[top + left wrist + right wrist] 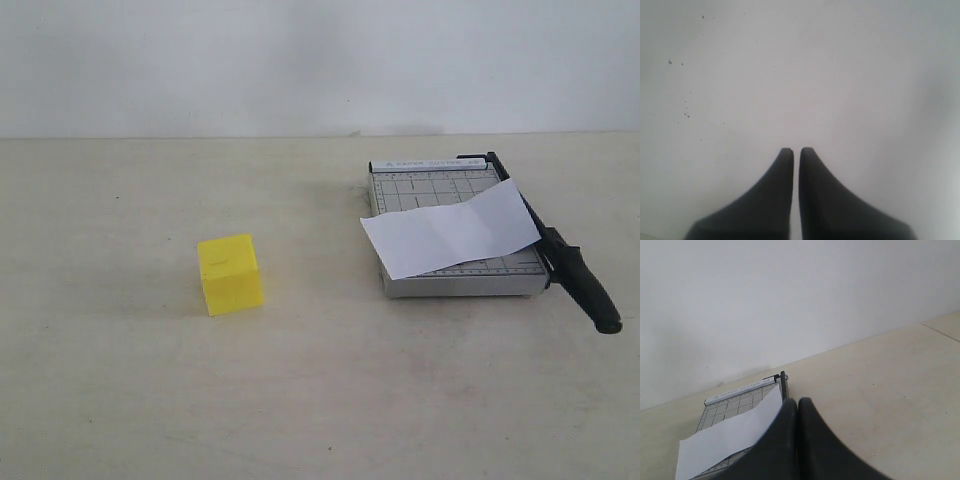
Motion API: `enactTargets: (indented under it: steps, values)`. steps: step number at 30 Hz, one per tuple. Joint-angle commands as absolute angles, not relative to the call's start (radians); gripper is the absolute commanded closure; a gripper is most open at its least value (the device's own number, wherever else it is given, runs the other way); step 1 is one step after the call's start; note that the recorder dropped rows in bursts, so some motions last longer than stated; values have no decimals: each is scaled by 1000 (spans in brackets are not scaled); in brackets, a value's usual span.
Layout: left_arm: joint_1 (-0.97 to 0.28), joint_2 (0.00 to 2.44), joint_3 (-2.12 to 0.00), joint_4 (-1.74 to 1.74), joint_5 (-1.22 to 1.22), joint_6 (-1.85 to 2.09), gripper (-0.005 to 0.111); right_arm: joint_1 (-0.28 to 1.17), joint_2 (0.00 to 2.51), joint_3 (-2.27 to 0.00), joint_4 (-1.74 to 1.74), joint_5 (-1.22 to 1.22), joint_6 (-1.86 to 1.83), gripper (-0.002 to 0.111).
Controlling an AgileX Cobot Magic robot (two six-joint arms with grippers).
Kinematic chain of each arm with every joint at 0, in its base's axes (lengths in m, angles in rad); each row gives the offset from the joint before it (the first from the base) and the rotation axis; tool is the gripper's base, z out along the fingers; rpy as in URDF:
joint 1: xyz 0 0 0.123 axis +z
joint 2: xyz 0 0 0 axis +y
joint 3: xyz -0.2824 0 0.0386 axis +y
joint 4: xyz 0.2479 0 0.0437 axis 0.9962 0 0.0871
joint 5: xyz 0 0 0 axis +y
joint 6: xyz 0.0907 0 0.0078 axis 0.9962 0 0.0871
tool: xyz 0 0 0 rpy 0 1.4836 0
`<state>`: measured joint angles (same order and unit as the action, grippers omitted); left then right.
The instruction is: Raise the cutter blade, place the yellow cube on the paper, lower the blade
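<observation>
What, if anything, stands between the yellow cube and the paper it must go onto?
Nothing visible: only bare table separates the yellow cube from the paper. The cutter blade lies lowered along the opposite edge of the trimmer.

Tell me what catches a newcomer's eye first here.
The bright yellow cube stands alone on the pale table, left of centre. To its right a white paper lies askew across a grey trimmer, with the black cutter blade lowered along its right edge.
</observation>
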<state>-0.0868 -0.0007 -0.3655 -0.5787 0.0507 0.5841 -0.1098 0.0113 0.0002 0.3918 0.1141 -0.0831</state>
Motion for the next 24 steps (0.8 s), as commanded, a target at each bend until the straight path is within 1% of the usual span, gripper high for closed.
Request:
enactTargets:
  steps: [1, 6, 10, 12, 14, 18, 20, 21, 24]
  values:
    - [-91, 0, -414, -587, 69, 567, 102, -106, 8, 0, 386, 105, -86, 108]
    - [-91, 0, -496, -586, 148, 571, 102, -106, 8, 0, 386, 79, -94, 108]
    - [-91, 0, -563, -583, 242, 673, 100, -106, 8, 0, 386, 68, -94, 108]
    - [-91, 0, -586, -583, 288, 729, 94, -106, 8, 0, 386, 68, -94, 108]
    - [-91, 0, -607, -583, 340, 754, 85, -106, 8, 0, 386, 66, -94, 108]
    - [-91, 0, -618, -583, 414, 785, 61, -106, 8, 0, 386, 18, -94, 108]
    - [-91, 0, -618, -583, 421, 785, 51, -106, 8, 0, 386, -6, -94, 108]
    - [-91, 0, -618, -583, 421, 785, 49, -106, 8, 0, 386, -27, -94, 108]
    - [-91, 0, -618, -583, 419, 785, 49, -106, 8, 0, 386, -88, -92, 108]
